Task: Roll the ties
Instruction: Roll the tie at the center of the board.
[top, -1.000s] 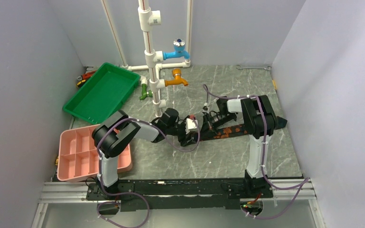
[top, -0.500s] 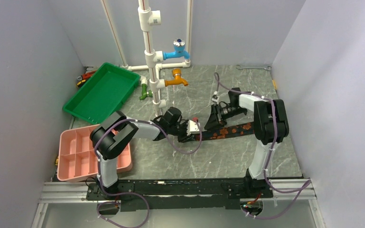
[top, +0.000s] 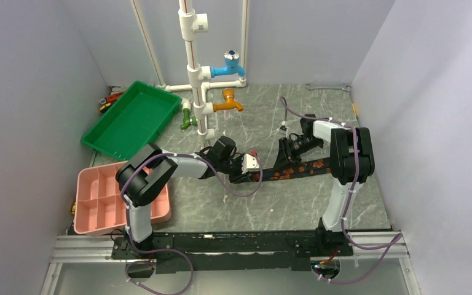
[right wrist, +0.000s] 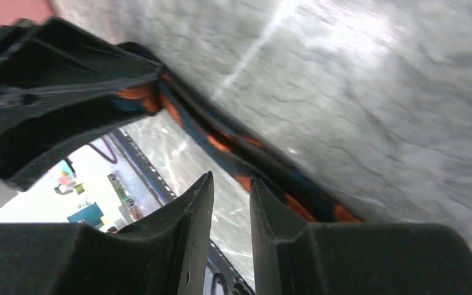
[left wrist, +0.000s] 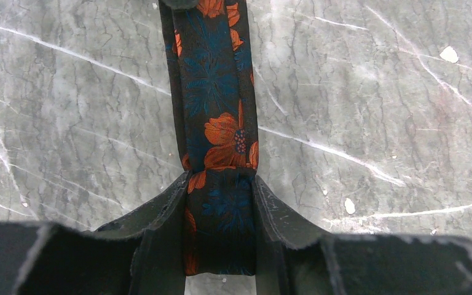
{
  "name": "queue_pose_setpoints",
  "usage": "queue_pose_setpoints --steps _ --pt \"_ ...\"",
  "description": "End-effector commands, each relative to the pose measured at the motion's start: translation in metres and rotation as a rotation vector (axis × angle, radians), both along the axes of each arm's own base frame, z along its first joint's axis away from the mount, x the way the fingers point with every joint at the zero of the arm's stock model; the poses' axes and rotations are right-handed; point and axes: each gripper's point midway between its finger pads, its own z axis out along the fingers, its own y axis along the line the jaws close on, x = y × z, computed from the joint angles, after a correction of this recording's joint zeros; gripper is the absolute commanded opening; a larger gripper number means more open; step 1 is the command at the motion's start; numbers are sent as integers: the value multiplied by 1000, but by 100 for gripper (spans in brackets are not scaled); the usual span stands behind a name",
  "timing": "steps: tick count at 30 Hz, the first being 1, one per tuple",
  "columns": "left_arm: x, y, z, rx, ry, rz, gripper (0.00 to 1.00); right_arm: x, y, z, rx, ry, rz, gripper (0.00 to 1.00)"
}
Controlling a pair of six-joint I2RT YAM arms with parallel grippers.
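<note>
Where the arms meet mid-frame in the top view, the tie [top: 298,168] lies along the surface [top: 252,209], the left tool [top: 253,174] at its left end and the right tool [top: 287,157] over it. The left wrist view shows the left tool clamped on the tie. In the right wrist view the right tool stands slightly apart and empty, the tie just beside it

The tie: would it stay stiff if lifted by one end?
Probably floppy: the tie lies flat on the table like thin cloth, so it would likely droop. Its smooth weave may be slippery, though the left gripper seems to pinch it firmly.
</note>
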Motion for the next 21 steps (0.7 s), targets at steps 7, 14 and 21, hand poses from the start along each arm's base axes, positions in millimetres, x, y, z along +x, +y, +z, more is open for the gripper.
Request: queue_pose_setpoints --steps 7,14,21 --pt "-30 56 -66 262 152 47 25 -9 -4 -3 -10 -25 3 31" --pt "-31 58 -70 273 158 50 26 0 58 33 152 -72 14 40" --pt "-31 57 -69 269 177 69 28 -10 101 21 198 -8 20 46"
